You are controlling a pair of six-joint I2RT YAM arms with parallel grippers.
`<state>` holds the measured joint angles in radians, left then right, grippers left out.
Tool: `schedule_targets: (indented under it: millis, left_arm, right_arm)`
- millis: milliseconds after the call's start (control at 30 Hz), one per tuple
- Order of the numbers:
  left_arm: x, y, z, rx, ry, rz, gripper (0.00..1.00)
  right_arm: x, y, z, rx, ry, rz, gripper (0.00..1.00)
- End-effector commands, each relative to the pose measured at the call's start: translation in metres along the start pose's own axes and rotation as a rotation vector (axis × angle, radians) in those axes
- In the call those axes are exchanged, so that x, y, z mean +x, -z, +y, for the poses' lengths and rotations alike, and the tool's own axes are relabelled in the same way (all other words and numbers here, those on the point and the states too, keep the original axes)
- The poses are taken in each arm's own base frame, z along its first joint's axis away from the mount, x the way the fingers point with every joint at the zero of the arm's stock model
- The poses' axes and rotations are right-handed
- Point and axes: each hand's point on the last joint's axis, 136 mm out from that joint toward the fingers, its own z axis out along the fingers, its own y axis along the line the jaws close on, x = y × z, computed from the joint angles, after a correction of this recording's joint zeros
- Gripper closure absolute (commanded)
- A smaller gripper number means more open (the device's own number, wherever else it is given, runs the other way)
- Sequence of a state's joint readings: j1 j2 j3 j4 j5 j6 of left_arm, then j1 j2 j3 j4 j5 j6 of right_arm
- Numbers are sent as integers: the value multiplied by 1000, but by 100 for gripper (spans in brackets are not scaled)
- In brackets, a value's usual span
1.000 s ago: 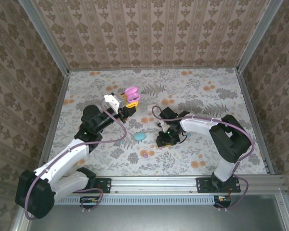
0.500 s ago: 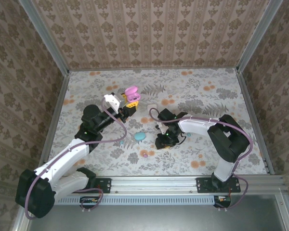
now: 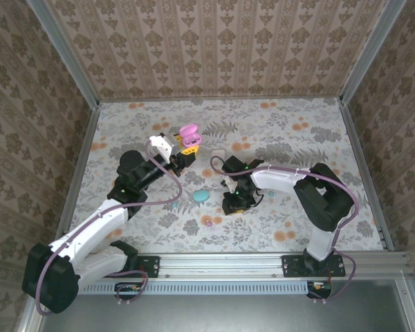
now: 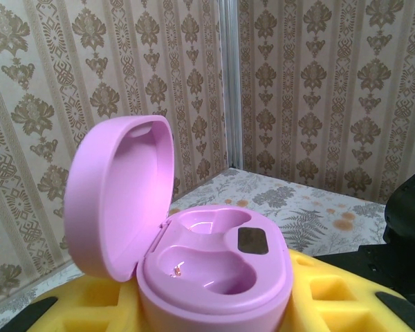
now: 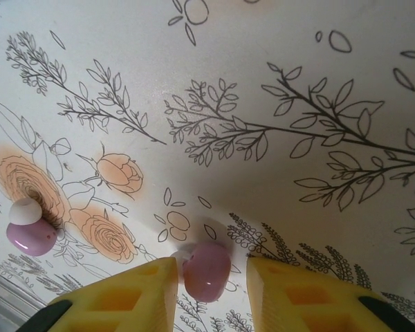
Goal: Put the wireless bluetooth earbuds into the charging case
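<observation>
Watching the left wrist feed, I see the left fingers [image 4: 325, 294] pinching the pink charging case [image 4: 218, 266] between their yellow pads. The case sits upright with its lid [image 4: 117, 197] swung open to the left. Both moulded wells inside are bare, and a small dark patch sits on the inner deck between them. From the top camera, the case [image 3: 189, 133] is held up above the flowered desk [image 3: 297, 131], toward the far left of the middle.

My right fingers [image 5: 124, 297] are down at the desk surface, just right of a teal case [image 3: 201, 196] that lies shut. On the right wrist feed, a glossy pink earbud [image 5: 206, 271] lies on the desk between the two yellow pads. The pads stand spread, close on either side of it. I see a sliver of desk between the bud and the pad on the right of that view, so they are not clamped on it.

A second earbud [image 5: 31, 232], pink with a whitish tip, lies on an orange flower off to the left in that feed, well apart from the fingers. From above I see it [image 3: 208, 221] near the front of the desk, below the teal case.
</observation>
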<state>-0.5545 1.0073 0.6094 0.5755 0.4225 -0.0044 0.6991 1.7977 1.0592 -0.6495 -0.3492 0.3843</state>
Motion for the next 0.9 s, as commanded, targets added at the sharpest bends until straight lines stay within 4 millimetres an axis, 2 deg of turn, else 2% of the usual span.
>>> schedule_targets:
  millis: [0,867]
  left_arm:
    - [-21,-2,-2,17,-19,-57,61]
    - [-20,-2,-1,14,-18,-54,61]
  right_arm:
    - [2,-12,2,33,32,26,66]
    - [-4,-23,12,100,25,32,66]
